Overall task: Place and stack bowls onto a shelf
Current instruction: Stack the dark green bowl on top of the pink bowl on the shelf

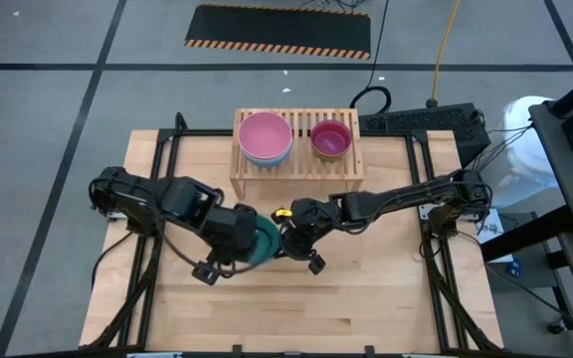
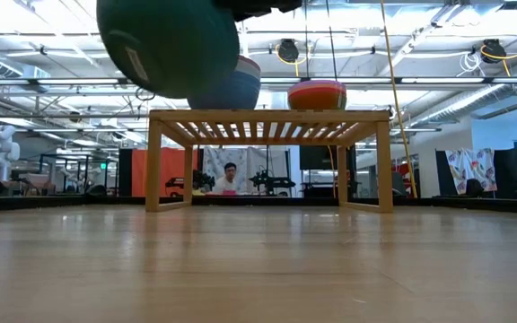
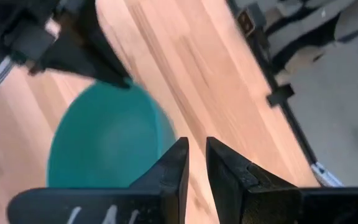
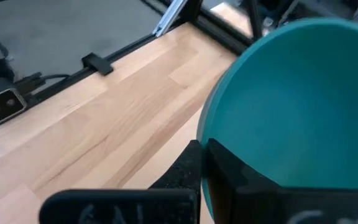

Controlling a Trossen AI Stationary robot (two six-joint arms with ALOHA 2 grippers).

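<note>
Both grippers at teal bowl (image 4: pixel 297 106): right gripper (image 4: pixel 202 163) clamps rim (wrist view only); left gripper (image 3: pixel 196 163) nearly closed.

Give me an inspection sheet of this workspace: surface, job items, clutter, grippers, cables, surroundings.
Surface: light wood table, bare in front.
Job items: wooden shelf at the back edge; pink bowl stacked in a blue bowl on its left, purple bowl nested in a red bowl on its right. Teal bowl held in the air mid-table.
Clutter: nothing seen.
Grippers: right gripper shut on the teal bowl's rim; left gripper beside the bowl, fingers nearly together, gripping nothing.
Cables: black cable and yellow cable on the floor behind the table.
Surroundings: striped floor mat; a person seated far behind the shelf.
</note>
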